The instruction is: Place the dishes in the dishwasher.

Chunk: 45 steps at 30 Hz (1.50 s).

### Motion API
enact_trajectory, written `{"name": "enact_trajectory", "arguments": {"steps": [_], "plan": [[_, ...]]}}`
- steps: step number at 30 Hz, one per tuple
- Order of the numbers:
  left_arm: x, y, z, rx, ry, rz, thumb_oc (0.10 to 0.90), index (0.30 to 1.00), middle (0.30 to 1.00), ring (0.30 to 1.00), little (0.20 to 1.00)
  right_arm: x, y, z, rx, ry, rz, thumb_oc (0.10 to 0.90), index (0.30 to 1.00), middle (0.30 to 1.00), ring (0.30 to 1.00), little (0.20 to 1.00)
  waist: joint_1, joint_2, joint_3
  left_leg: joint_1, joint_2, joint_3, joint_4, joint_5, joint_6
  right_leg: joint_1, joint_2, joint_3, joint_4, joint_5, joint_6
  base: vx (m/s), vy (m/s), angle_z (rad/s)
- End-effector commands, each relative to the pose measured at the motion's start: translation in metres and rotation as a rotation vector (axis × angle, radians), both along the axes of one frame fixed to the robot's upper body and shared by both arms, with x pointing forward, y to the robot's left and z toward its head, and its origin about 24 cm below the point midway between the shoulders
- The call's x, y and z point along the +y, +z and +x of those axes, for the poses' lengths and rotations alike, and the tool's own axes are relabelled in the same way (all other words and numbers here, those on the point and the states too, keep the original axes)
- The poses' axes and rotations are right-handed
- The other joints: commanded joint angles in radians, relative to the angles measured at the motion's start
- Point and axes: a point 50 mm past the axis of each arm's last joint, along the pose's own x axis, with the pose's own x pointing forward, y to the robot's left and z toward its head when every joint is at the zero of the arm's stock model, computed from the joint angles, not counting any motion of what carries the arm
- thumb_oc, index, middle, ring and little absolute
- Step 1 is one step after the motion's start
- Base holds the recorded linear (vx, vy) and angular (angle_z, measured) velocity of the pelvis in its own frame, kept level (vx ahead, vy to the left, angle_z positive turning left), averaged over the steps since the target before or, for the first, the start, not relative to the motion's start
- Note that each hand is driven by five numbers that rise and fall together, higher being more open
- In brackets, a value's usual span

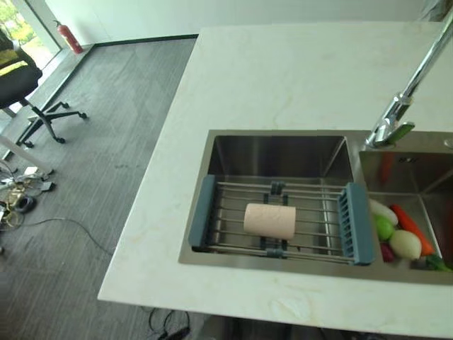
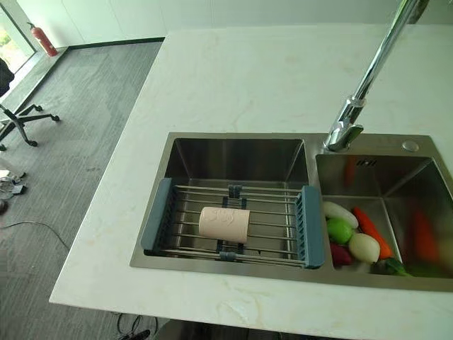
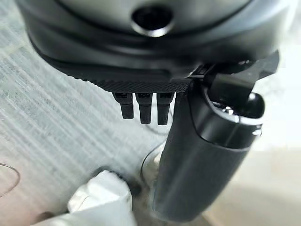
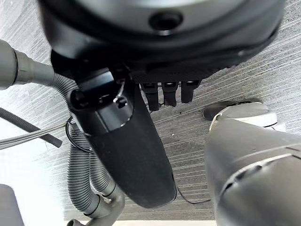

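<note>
A pale pink cup (image 1: 270,219) lies on its side on a wire drying rack (image 1: 354,223) with blue ends, which spans the left basin of a steel sink (image 1: 283,156). My left hand (image 3: 202,155) hangs over the grey floor beside the counter, its fingers (image 3: 145,107) straight and holding nothing. My right hand (image 4: 127,150) also hangs low over the floor, its fingers (image 4: 169,94) straight and empty. Both hands are well away from the cup.
A tall chrome faucet (image 1: 403,106) stands behind the sink's divider. The right basin holds vegetables (image 1: 403,237). The white countertop (image 1: 297,78) stretches behind the sink. An office chair (image 1: 21,78) and a fire extinguisher (image 1: 69,37) stand on the floor at left.
</note>
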Motion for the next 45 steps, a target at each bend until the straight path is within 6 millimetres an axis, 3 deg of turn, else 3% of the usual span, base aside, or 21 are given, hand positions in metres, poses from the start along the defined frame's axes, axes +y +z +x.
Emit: {"name": "enact_trajectory", "arguments": {"steps": [1,3,4,7,8,9,10,11,12,14,17,19,22,28,31,37,45], "plan": [[0.083,0.040,-0.012,0.046,0.127,0.511,0.800,0.900,0.900,0.900,0.900,-0.034,0.014,-0.005,-0.034,-0.088,-0.073,0.800,0.900,0.900,0.900,0.900,0.018,-0.008,0.000,0.022,0.054,-0.054,0.108,-0.193,-0.064,0.055,-0.012,-0.021,-0.068,-0.061,0.051,0.00,0.056,0.12],[0.134,0.084,-0.013,0.092,0.135,0.856,0.800,0.900,0.900,0.900,0.900,-0.041,0.015,-0.010,-0.028,-0.131,-0.072,0.800,0.900,0.900,0.900,0.900,0.035,0.003,-0.015,0.020,0.050,-0.066,0.108,-0.192,-0.061,0.057,-0.015,-0.025,-0.068,-0.065,0.052,-0.02,0.008,0.21],[0.164,0.124,-0.001,0.093,0.126,1.133,0.800,0.900,0.900,0.900,0.900,-0.038,0.014,-0.008,-0.032,-0.145,-0.062,0.800,0.900,0.900,0.900,0.900,0.044,0.008,-0.020,0.022,0.051,-0.069,0.108,-0.194,-0.057,0.062,-0.016,-0.026,-0.068,-0.067,0.055,-0.03,-0.044,0.13],[0.208,0.217,0.031,0.031,0.033,1.594,0.800,0.900,0.900,0.900,0.900,-0.028,0.009,-0.012,-0.018,-0.139,-0.043,0.800,0.900,0.900,0.900,0.900,0.051,0.013,-0.028,0.034,0.058,-0.062,0.108,-0.204,-0.053,0.073,-0.014,-0.022,-0.068,-0.072,0.061,-0.01,-0.043,0.04],[0.222,0.260,0.043,-0.012,-0.006,1.755,0.800,0.900,0.900,0.900,0.900,-0.026,0.007,-0.013,-0.014,-0.135,-0.037,0.800,0.900,0.900,0.900,0.900,0.052,0.014,-0.039,0.025,0.062,-0.057,0.108,-0.199,-0.053,0.066,-0.014,-0.023,-0.068,-0.066,0.062,-0.01,-0.055,-0.09],[0.228,0.327,0.064,-0.164,-0.035,1.963,0.800,0.900,0.900,0.900,0.900,-0.022,0.005,-0.015,-0.002,-0.129,-0.032,0.800,0.900,0.900,0.900,0.900,0.050,0.016,-0.045,0.036,0.065,-0.048,0.108,-0.207,-0.054,0.077,-0.011,-0.019,-0.068,-0.072,0.064,-0.01,-0.076,-0.10],[0.215,0.383,0.087,-0.435,-0.102,2.097,0.800,0.900,0.900,0.900,0.900,-0.019,0.003,-0.016,0.010,-0.131,-0.027,0.800,0.900,0.900,0.900,0.900,0.045,0.015,-0.053,0.041,0.069,-0.040,0.108,-0.211,-0.055,0.079,-0.008,-0.014,-0.068,-0.072,0.064,0.02,-0.076,-0.15],[0.205,0.403,0.098,-0.580,-0.133,2.098,0.800,0.900,0.900,0.900,0.900,-0.018,0.003,-0.016,0.013,-0.136,-0.023,0.800,0.900,0.900,0.900,0.900,0.043,0.014,-0.056,0.043,0.070,-0.037,0.108,-0.214,-0.056,0.081,-0.007,-0.013,-0.068,-0.073,0.064,0.00,-0.078,-0.21],[0.180,0.432,0.119,-0.954,-0.227,1.993,0.800,0.900,0.900,0.900,0.900,-0.015,0.001,-0.018,0.022,-0.156,-0.013,0.800,0.900,0.900,0.900,0.900,0.038,0.011,-0.062,0.049,0.071,-0.032,0.108,-0.220,-0.057,0.085,-0.006,-0.011,-0.068,-0.076,0.064,0.00,-0.073,-0.30],[0.119,0.455,0.152,-1.441,-0.514,1.756,0.800,0.900,0.900,0.900,0.900,-0.010,-0.003,-0.023,0.038,-0.176,0.006,0.800,0.900,0.900,0.900,0.900,0.020,0.001,-0.069,0.068,0.072,-0.019,0.108,-0.235,-0.055,0.091,-0.001,0.001,-0.068,-0.078,0.069,-0.01,-0.080,-0.40],[0.052,0.457,0.178,-1.764,-0.859,1.475,0.800,0.900,0.900,0.900,0.900,-0.007,-0.006,-0.031,0.053,-0.196,0.027,0.800,0.900,0.900,0.900,0.900,-0.010,-0.010,-0.077,0.080,0.076,0.000,0.108,-0.238,-0.050,0.085,0.005,0.023,-0.068,-0.064,0.076,-0.01,-0.057,-0.42],[0.018,0.447,0.196,-1.784,-1.064,1.366,0.800,0.900,0.900,0.900,0.900,-0.004,-0.008,-0.036,0.061,-0.195,0.036,0.800,0.900,0.900,0.900,0.900,-0.038,-0.015,-0.077,0.095,0.079,0.014,0.108,-0.245,-0.046,0.085,0.011,0.044,-0.068,-0.059,0.083,0.03,-0.038,-0.33],[-0.011,0.443,0.211,-1.759,-1.244,1.354,0.800,0.900,0.900,0.900,0.900,-0.003,-0.010,-0.041,0.071,-0.200,0.048,0.800,0.900,0.900,0.900,0.900,-0.067,-0.017,-0.079,0.105,0.083,0.032,0.108,-0.251,-0.043,0.078,0.016,0.070,-0.068,-0.050,0.088,0.03,-0.016,-0.23],[-0.034,0.424,0.232,-1.633,-1.500,1.200,0.800,0.900,0.900,0.900,0.900,-0.002,-0.012,-0.050,0.085,-0.222,0.057,0.800,0.900,0.900,0.900,0.900,-0.100,-0.012,-0.076,0.116,0.084,0.054,0.108,-0.255,-0.040,0.069,0.019,0.099,-0.068,-0.035,0.095,0.02,-0.001,-0.15],[-0.044,0.403,0.241,-1.512,-1.631,1.135,0.800,0.900,0.900,0.900,0.900,-0.001,-0.012,-0.049,0.080,-0.230,0.059,0.800,0.900,0.900,0.900,0.900,-0.110,-0.008,-0.073,0.118,0.079,0.056,0.108,-0.258,-0.035,0.064,0.020,0.111,-0.068,-0.030,0.095,0.00,0.000,0.00],[-0.047,0.375,0.248,-1.360,-1.763,1.015,0.800,0.900,0.900,0.900,0.900,-0.004,-0.010,-0.046,0.060,-0.233,0.056,0.800,0.900,0.900,0.900,0.900,-0.121,0.000,-0.064,0.118,0.069,0.057,0.108,-0.261,-0.027,0.055,0.021,0.131,-0.068,-0.022,0.096,0.02,0.022,-0.04],[-0.053,0.354,0.249,-1.268,-1.891,0.880,0.800,0.900,0.900,0.900,0.900,-0.005,-0.007,-0.039,0.023,-0.235,0.052,0.800,0.900,0.900,0.900,0.900,-0.129,0.006,-0.053,0.109,0.058,0.055,0.108,-0.262,-0.020,0.037,0.018,0.145,-0.068,-0.012,0.100,0.00,0.003,-0.01]]}}
